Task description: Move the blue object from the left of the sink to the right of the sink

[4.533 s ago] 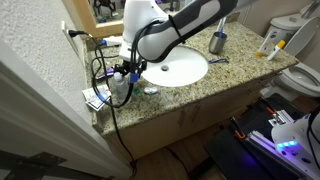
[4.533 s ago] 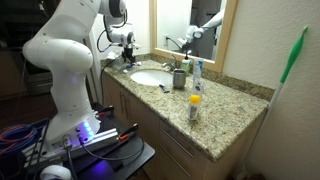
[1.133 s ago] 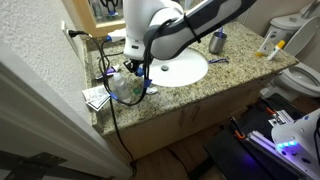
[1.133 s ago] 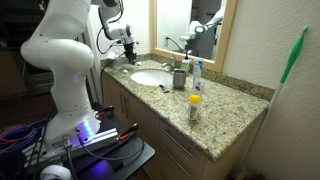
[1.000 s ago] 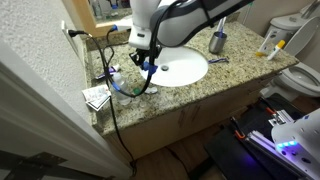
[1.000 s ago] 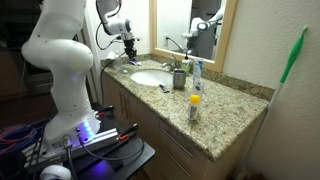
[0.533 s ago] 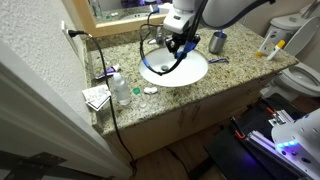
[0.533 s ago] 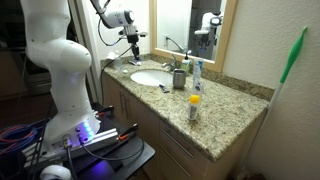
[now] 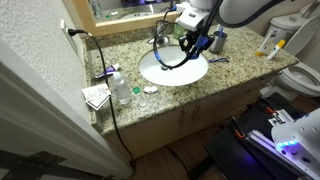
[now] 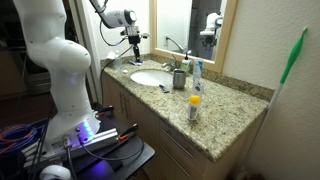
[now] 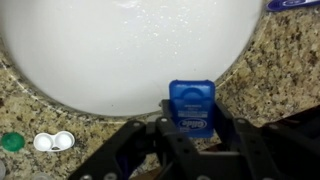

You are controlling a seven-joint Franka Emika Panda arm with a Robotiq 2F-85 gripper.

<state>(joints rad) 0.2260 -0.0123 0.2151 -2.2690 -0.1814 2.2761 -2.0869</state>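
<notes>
The blue object (image 11: 190, 102) is a small flat blue case with a label. It stands upright between my fingers (image 11: 228, 128) in the wrist view. My gripper (image 11: 191, 122) is shut on it above the rim where the white sink (image 11: 120, 50) meets the speckled granite. In an exterior view my gripper (image 9: 198, 42) hangs over the right part of the sink (image 9: 172, 68) with the blue object (image 9: 203, 44) in it. The same gripper (image 10: 135, 40) shows in an exterior view above the sink (image 10: 152, 77), where the blue object is too small to make out.
A metal cup (image 9: 217, 42), a blue toothbrush (image 9: 218, 60) and a yellow bottle (image 9: 268, 45) stand right of the basin. A clear bottle (image 9: 120, 88) and papers (image 9: 96, 97) sit at its left. A white lens case (image 11: 52, 142) lies on the granite. The faucet (image 10: 172, 45) rises behind.
My arm has swung from the left of the sink across the basin to its right side, with the blue object held the whole way. The gripper closed on it first.
</notes>
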